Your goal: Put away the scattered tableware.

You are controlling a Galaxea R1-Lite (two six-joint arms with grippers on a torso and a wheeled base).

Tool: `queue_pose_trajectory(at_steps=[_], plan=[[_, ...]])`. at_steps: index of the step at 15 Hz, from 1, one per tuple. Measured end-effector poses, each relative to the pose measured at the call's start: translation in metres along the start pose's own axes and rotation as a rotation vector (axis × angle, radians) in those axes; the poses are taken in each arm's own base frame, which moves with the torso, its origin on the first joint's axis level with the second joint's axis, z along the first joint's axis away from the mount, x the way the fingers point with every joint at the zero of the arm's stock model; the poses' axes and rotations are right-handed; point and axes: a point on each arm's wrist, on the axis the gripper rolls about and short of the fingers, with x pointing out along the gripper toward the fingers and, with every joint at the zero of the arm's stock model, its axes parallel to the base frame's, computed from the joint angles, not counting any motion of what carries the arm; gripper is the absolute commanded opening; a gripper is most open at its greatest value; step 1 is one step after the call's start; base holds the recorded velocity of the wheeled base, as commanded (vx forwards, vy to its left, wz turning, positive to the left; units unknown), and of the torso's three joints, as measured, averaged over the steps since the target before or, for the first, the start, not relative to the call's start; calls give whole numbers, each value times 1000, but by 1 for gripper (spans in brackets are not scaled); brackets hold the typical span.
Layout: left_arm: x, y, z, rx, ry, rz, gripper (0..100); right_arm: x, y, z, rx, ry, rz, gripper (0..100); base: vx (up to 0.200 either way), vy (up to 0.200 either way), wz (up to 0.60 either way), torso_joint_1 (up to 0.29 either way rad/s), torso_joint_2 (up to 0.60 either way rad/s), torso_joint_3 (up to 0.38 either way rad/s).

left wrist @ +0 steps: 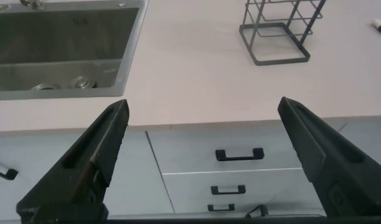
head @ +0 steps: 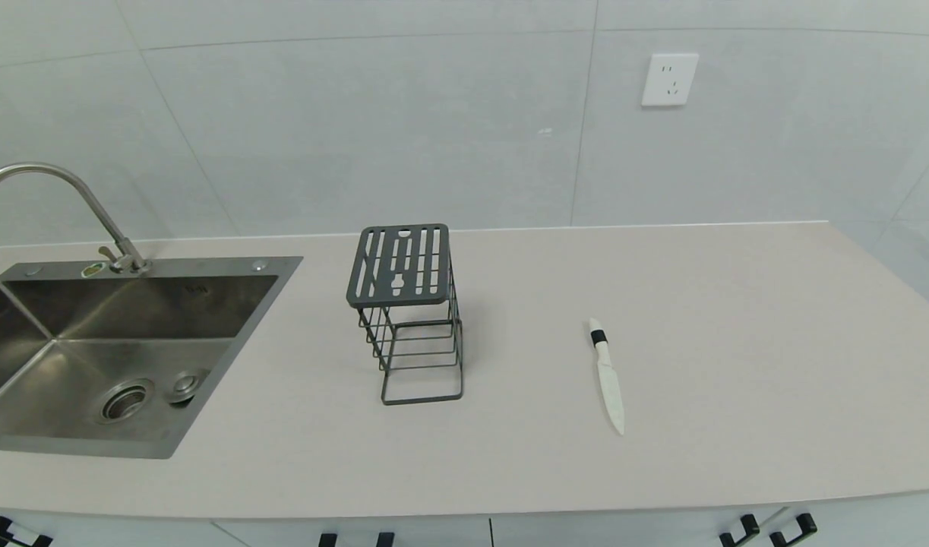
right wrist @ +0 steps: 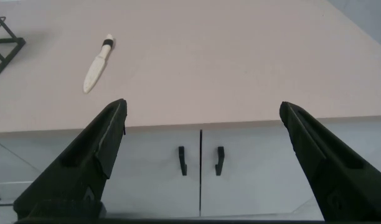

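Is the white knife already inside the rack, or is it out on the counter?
Out. The white knife lies flat on the counter, apart from the rack, which holds nothing.

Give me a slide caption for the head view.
A white knife lies flat on the countertop, apart from the dark wire rack standing beside the steel sink.

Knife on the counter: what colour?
Knife white, black band on handle; clearest in head view.

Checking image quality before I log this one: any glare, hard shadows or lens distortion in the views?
Head view: even light, faint shadow beside the rack, mild sheen in the sink, counter edge bowed. Wrist views: no glare on the counter.
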Motion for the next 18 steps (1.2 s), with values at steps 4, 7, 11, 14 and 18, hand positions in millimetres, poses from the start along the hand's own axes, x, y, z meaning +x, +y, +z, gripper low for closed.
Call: queue_pose_trajectory(at_steps=[4,7,11,14,18], plan=[[0,0,0,0,-1,0,100,0,0,0,0,0,0,100,0,0,0,0,0,0],[0,0,0,0,-1,0,100,0,0,0,1,0,0,100,0,0,0,0,0,0],[0,0,0,-4,0,1,100,0,0,0,2,0,-1,100,0,0,0,0,0,0],[0,0,0,-1,-1,1,100,0,0,0,0,0,-1,100,0,0,0,0,0,0],[0,0,0,-6,-1,1,100,0,0,0,-1,0,-2,100,0,0,0,143,-277,-128]])
